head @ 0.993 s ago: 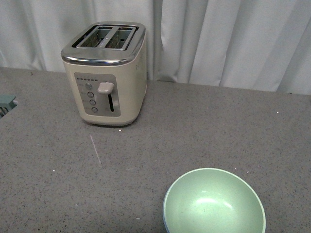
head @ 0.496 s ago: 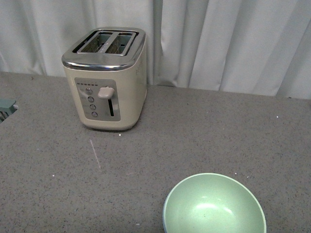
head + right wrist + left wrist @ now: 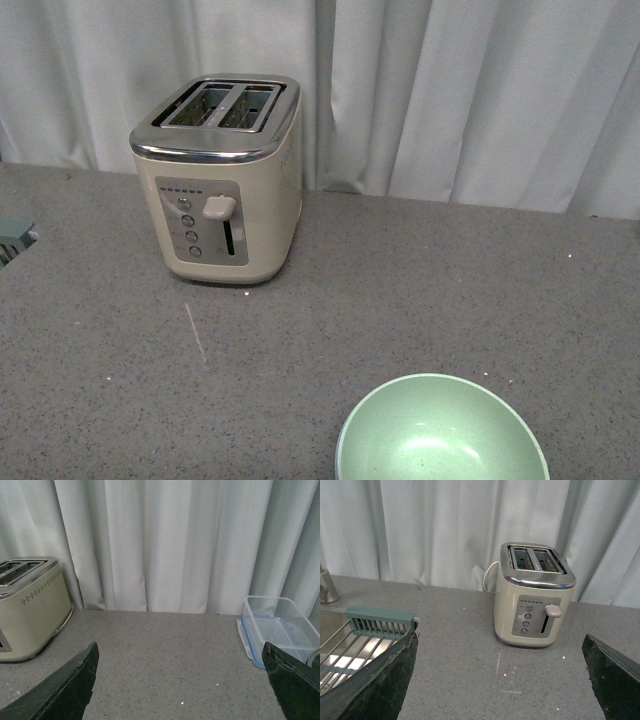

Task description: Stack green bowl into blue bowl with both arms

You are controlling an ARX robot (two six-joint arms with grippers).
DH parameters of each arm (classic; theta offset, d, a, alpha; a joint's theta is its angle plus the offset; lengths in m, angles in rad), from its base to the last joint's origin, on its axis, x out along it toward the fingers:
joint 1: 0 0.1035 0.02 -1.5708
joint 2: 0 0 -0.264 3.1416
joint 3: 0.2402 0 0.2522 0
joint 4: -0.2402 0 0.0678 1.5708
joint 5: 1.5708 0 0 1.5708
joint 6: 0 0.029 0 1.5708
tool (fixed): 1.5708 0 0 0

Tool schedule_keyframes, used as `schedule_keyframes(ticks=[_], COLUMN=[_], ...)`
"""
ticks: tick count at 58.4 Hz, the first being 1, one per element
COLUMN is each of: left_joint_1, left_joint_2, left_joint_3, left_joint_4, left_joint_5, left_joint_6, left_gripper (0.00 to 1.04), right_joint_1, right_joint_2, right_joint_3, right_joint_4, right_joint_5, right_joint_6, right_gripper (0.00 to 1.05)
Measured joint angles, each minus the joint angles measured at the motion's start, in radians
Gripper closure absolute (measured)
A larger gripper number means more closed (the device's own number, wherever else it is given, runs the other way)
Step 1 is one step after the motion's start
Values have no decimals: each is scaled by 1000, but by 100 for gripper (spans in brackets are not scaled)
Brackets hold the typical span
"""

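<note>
So the round pale mint-green matte plastic bowl (image 3: 441, 432) sits right at the near edge of the grey speckled desk (image 3: 420, 280), a bit right of centre, partly cut off by the front view. There's a thin bluish edge under its left rim, which looks like the light blue bowl, but I can't really tell.

Further back on the left stands a cream two-slot toaster with a chrome top (image 3: 222, 175), well apart from the bowl, with white curtains (image 3: 450, 90) behind it.

The left pincer (image 3: 500, 680) is spread wide with nothing between its black fingers (image 3: 375, 685). Same for the right pincer (image 3: 182, 685): wide open and empty.

Off to the left is a sink with a teal-edged wire rack (image 3: 377, 622); off to the right, a clear plastic container with a blue-trimmed base (image 3: 277, 627).
</note>
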Motion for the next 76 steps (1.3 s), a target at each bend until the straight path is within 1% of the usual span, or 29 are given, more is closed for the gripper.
schedule_keyframes(ticks=[76], left_joint_1=[0], left_joint_2=[0], left_joint_3=[0], left_joint_4=[0], left_joint_5=[0], left_joint_6=[0], left_gripper=[6], right_joint_1=[0], right_joint_2=[0], right_joint_3=[0], right_joint_4=[0], right_joint_5=[0], right_joint_6=[0], right_gripper=[9])
